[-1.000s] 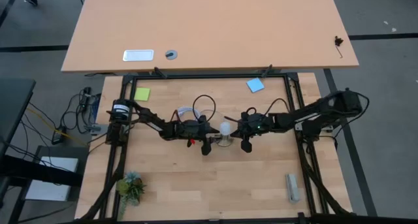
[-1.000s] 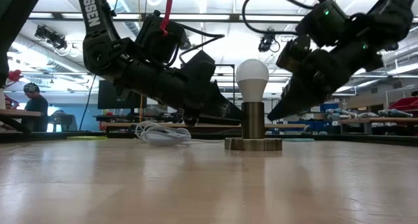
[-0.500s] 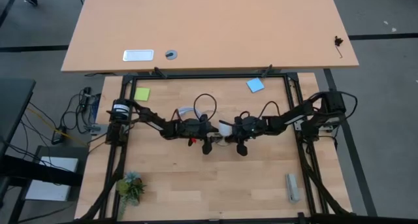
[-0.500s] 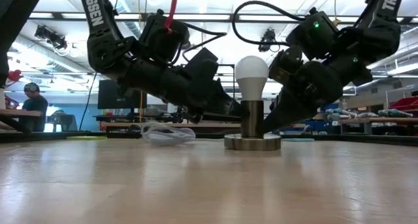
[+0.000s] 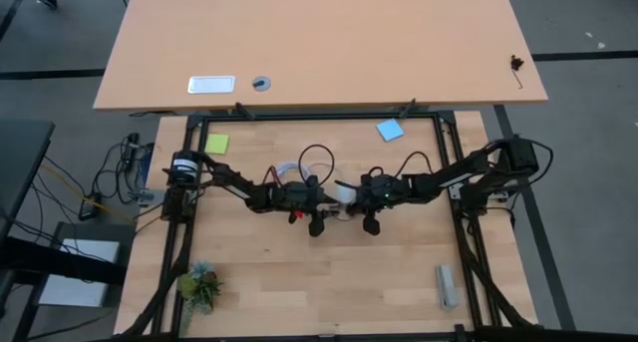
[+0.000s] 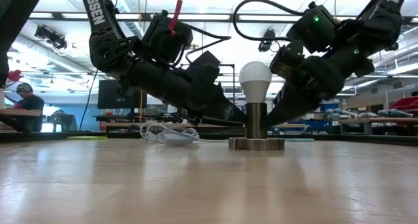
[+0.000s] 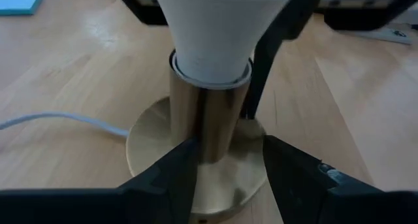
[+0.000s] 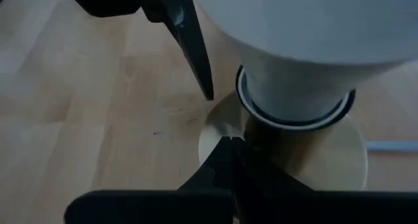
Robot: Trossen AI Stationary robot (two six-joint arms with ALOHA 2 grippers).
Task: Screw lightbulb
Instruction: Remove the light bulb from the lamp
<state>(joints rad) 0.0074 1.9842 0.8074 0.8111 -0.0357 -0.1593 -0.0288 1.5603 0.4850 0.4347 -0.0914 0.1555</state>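
The white lightbulb (image 6: 255, 77) stands upright in a brass socket column (image 6: 255, 119) on a round base (image 6: 257, 144) at the table's middle. My left gripper (image 7: 225, 152) reaches in from the table's left, its two fingers on either side of the column below the bulb. My right gripper (image 8: 228, 152) comes slanting down from the table's right. It is shut, with its tips (image 6: 270, 121) beside the column, below the bulb. In the high view both grippers hide part of the bulb (image 5: 343, 190). My left gripper has the socket column's lower half (image 7: 196, 142) between its two fingers, one on each side. The fingers come nearly level from the table's left. The socket stands upright with its base flat on the table. My right gripper's shut fingertips (image 8: 225, 145) sit close beside the column, below the bulb; I cannot tell whether they touch it.
A white cable (image 6: 166, 132) runs from the base and lies looped behind my left gripper. A blue note (image 5: 390, 130) and a green note (image 5: 216, 143) lie near the far edge. A small plant (image 5: 199, 285) and a grey block (image 5: 447, 285) sit at the near corners.
My right gripper, still shut, has moved only slightly toward the table's left and down, beside the socket column. It now covers part of the bulb in the high view.
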